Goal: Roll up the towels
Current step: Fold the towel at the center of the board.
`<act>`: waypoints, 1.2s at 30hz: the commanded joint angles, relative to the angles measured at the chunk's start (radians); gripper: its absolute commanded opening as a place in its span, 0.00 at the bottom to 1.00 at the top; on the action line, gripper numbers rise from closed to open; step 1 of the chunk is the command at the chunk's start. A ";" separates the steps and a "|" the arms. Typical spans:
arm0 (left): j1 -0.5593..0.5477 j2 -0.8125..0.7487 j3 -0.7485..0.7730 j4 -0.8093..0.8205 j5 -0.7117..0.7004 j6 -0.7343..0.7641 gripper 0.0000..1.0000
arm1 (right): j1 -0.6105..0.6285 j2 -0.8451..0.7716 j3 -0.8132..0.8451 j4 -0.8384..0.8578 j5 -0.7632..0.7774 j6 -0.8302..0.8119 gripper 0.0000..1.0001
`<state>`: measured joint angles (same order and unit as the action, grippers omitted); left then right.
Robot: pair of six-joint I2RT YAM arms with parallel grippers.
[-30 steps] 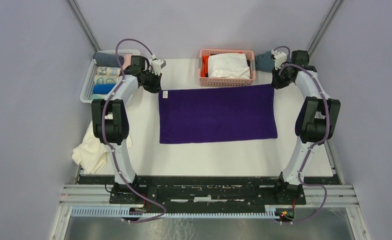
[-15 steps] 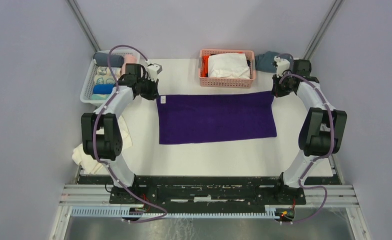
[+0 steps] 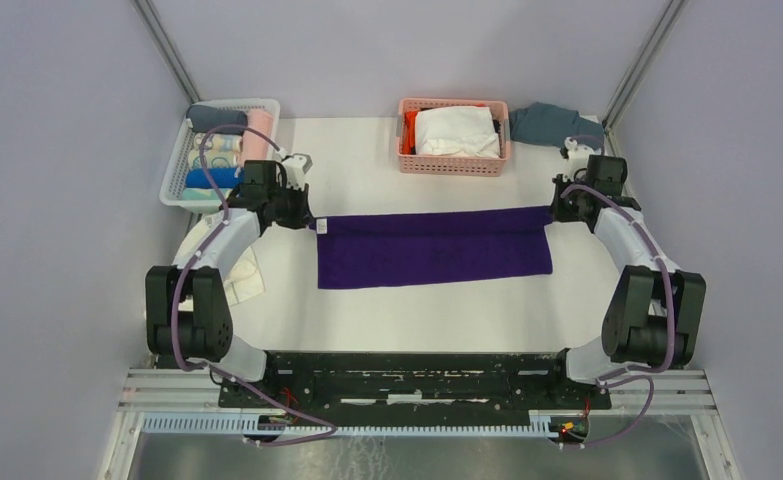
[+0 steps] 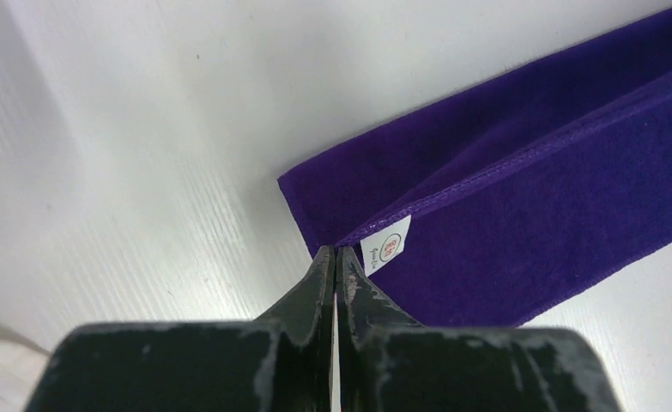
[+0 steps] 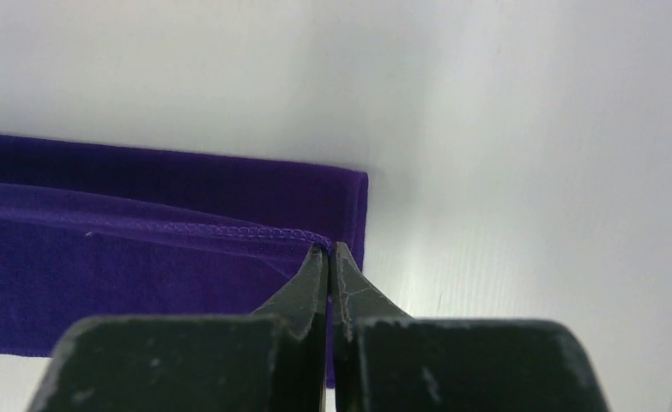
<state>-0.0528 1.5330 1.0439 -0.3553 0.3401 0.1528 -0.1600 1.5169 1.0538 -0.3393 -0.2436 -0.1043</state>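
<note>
A purple towel [image 3: 434, 250] lies across the middle of the white table, its far edge lifted and folded toward me. My left gripper [image 3: 307, 222] is shut on the towel's far left corner, beside the white label [image 4: 386, 247]; the towel [image 4: 521, 189] shows folded over itself in the left wrist view, with the gripper [image 4: 335, 251] pinching its hem. My right gripper [image 3: 553, 215] is shut on the far right corner; in the right wrist view the gripper [image 5: 330, 249] pinches the stitched hem of the towel [image 5: 143, 257].
A pink basket [image 3: 404, 158] with white and orange cloths stands at the back centre. A white basket [image 3: 175, 180] of rolled towels stands at the back left. A grey-blue cloth [image 3: 542, 122] lies at the back right. A cream cloth [image 3: 235, 275] lies at the left edge.
Both grippers have moved toward me with the towel's far corners, folding the far edge over. The visible towel area has narrowed to about two-thirds of its depth.
</note>
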 commanded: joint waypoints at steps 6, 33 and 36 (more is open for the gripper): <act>-0.004 -0.144 -0.104 0.067 -0.060 -0.188 0.03 | -0.007 -0.144 -0.123 0.080 0.162 0.184 0.02; -0.007 -0.210 -0.301 -0.010 -0.025 -0.410 0.03 | -0.001 -0.078 -0.232 -0.015 0.235 0.415 0.04; -0.007 -0.207 -0.298 -0.011 -0.028 -0.418 0.03 | -0.001 -0.099 -0.224 0.002 0.212 0.405 0.05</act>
<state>-0.0612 1.3357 0.7441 -0.3798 0.3000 -0.2165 -0.1593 1.4376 0.8036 -0.3611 -0.0517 0.2947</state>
